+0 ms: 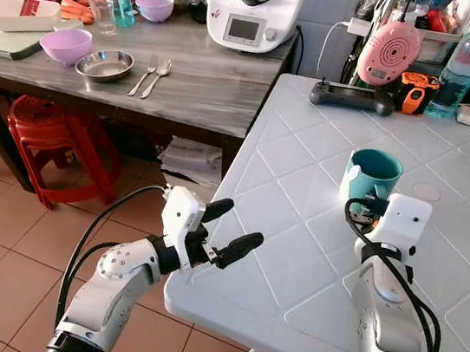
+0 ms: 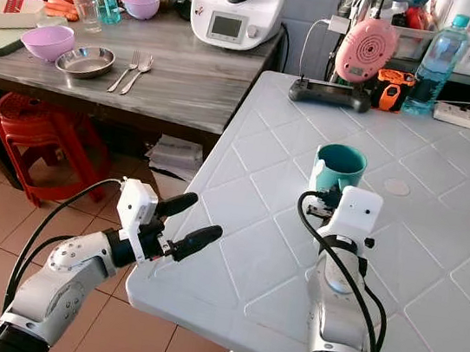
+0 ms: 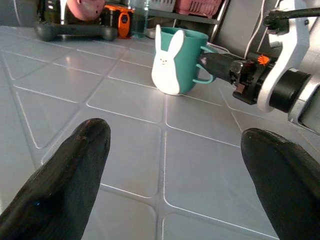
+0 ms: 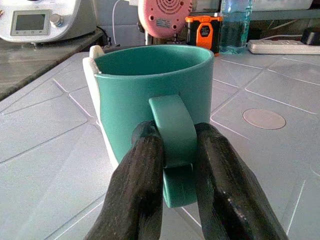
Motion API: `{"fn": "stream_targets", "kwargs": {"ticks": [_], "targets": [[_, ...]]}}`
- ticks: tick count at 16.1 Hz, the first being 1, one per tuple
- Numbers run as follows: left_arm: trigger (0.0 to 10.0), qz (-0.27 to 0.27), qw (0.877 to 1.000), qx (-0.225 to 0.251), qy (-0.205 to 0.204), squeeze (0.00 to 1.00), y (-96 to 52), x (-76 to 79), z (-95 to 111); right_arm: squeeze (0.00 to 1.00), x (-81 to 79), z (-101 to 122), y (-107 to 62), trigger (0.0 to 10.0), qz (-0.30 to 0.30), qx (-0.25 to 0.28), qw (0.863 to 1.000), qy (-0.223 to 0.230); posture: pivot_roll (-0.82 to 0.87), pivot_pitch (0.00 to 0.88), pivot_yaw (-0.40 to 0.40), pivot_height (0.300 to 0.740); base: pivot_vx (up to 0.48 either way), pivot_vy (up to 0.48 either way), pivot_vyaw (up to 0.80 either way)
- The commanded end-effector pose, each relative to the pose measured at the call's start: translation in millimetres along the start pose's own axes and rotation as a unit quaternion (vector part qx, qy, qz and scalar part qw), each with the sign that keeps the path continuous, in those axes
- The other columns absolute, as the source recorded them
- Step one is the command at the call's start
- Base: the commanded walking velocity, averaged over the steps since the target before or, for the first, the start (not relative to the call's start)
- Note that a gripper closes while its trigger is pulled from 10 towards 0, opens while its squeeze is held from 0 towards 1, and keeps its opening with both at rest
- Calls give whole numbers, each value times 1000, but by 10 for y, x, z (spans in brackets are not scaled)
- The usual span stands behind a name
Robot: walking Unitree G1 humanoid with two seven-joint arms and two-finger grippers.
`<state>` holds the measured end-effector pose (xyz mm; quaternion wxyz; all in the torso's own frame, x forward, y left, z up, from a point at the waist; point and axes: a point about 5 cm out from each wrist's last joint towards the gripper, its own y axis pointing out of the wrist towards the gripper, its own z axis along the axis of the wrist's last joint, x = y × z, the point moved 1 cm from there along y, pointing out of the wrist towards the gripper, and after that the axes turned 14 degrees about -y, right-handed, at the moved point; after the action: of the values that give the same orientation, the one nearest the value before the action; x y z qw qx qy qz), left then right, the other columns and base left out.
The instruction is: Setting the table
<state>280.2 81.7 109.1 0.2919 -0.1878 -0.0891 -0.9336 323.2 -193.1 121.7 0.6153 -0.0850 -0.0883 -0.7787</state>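
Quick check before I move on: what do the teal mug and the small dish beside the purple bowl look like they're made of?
Teal mug: likely glazed ceramic, with thick walls and a soft sheen; coated plastic is possible. The right pincer is shut on its handle. Small dish: looks like stainless steel, silvery with bright reflections. Purple bowl: matte, probably plastic.

You won't find any writing here that can be read. The kitchen machine [image 1: 250, 7] has a small grey screen [image 4: 30, 22], but its contents are too faint to make out. The pink device [image 4: 165, 17] carries a white label with print too small to tell. The water bottle [image 1: 460, 68] has a label, likewise unreadable. The mug [image 3: 177, 60] bears only a white rabbit figure, no lettering.
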Motion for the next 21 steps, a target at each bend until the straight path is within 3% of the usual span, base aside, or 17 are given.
{"fn": "stream_targets", "kwargs": {"ticks": [1,4,6,7,9,10,11,13,17,21], "targets": [[10000,-2,1000,-1,5,0,3,-4,24,0,-5,11,17,0,1,2,1000,2,-50,33,69,740,0,0,0],[10000,-3,1000,4,-2,0,14,4,35,0,-3,14,16,0,1,4,1000,3,-50,33,69,740,0,0,0],[10000,18,998,38,-38,0,41,-26,135,0,4,15,-1,0,2,6,1000,3,-49,29,68,740,0,0,0],[10000,29,998,46,-36,0,46,-47,178,0,14,19,-10,0,2,7,1000,3,-46,28,66,740,0,0,0],[10000,120,990,73,-23,0,44,-234,265,0,51,73,-39,0,5,20,1000,-7,-45,25,60,740,0,0,0],[10000,208,972,94,-51,0,3,-423,308,0,102,115,-88,10000,7,30,999,-21,-44,23,56,740,0,0,0],[10000,240,964,104,-57,0,-28,-492,344,0,133,132,-124,10000,11,37,999,-32,-45,23,54,740,0,0,0],[10000,249,960,112,-70,0,-53,-532,381,0,198,129,-194,10000,13,40,998,-41,-48,24,52,740,0,0,0],[10000,235,958,129,-100,0,3,-500,395,0,270,62,-330,10000,11,25,999,-42,-57,25,54,740,0,157,-420],[10000,222,961,124,-104,0,37,-475,391,0,252,17,-389,10000,11,14,999,-37,-57,25,54,740,0,405,-788]]}}
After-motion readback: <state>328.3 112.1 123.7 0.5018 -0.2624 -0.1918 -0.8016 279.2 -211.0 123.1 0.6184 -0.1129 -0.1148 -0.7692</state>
